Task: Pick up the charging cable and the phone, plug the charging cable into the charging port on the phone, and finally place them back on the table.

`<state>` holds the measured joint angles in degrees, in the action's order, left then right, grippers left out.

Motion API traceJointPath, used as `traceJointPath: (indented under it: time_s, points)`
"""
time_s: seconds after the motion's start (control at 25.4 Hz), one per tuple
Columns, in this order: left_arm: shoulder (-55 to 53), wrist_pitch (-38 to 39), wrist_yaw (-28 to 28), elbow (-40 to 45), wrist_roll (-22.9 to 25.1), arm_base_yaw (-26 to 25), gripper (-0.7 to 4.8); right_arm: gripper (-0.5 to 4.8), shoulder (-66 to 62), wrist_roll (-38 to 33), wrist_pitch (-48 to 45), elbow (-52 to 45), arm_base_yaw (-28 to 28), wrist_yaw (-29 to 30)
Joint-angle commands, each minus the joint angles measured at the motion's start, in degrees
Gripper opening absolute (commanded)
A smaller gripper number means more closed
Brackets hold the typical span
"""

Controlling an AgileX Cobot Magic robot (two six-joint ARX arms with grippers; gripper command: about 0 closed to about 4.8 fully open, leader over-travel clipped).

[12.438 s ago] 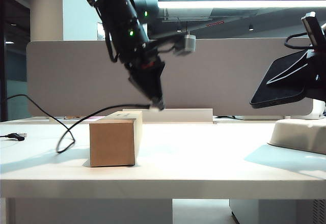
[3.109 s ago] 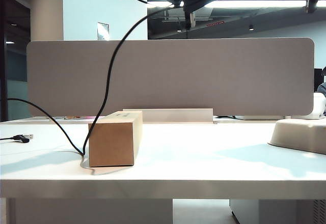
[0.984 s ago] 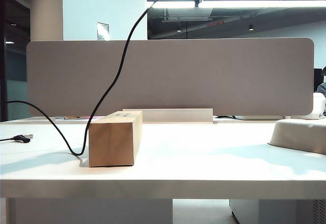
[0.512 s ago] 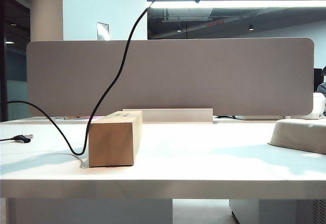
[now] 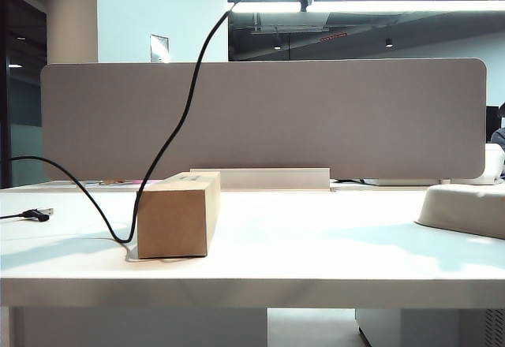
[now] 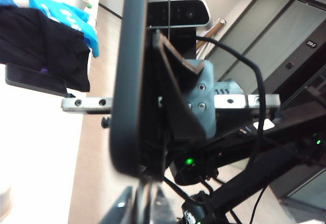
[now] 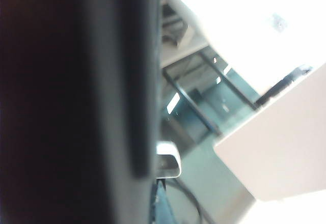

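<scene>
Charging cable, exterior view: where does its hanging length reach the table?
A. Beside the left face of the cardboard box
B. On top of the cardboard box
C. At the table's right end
A: the charging cable drops from above and loops onto the table just left of the cardboard box.

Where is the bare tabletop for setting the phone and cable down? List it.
Free: the wide white table between the brown cardboard box and the pale rounded base at right, plus the front strip. Crowded: left of the box, where the thin black charging cable loops down to its USB plug.
</scene>
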<state>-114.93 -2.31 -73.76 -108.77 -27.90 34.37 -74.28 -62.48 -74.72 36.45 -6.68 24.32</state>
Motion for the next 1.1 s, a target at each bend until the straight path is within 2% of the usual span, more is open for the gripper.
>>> traceJointPath:
  time_s: [0.04,0.31,0.39,0.43,0.67,0.83,0.98,1.1]
  points:
    - [0.50,0.52,-3.17,-0.33,0.22,-0.68,0.92,-0.06,0.15,1.51,2.54,0.26,1.53,0.55]
    - [0.50,4.33,-10.05,-0.33,0.20,-4.11,0.91,-0.06,0.15,1.46,6.21,0.24,7.58,1.60]
    - [0.50,6.40,-11.21,-0.33,0.24,-5.68,0.50,-0.06,0.15,1.60,13.20,0.22,9.75,4.37]
    - [0.50,7.15,-11.08,-0.33,0.22,-6.73,-0.09,-0.06,0.15,2.51,18.10,0.17,9.97,5.35]
    - [0.50,8.26,-10.86,-0.33,0.26,-11.80,-0.06,-0.06,0.15,10.84,39.89,0.17,9.92,3.34]
    - [0.50,9.55,-7.58,-0.33,0.28,-14.38,-0.06,-0.06,0.13,13.27,41.44,0.11,9.94,2.58]
    - [0.50,13.77,-5.53,-0.33,5.42,-15.50,-0.06,-0.06,0.13,13.29,41.29,0.11,9.94,2.54]
    - [0.50,19.15,3.13,-0.33,9.01,-15.50,-0.06,-0.06,0.13,13.53,41.11,0.11,9.94,2.51]
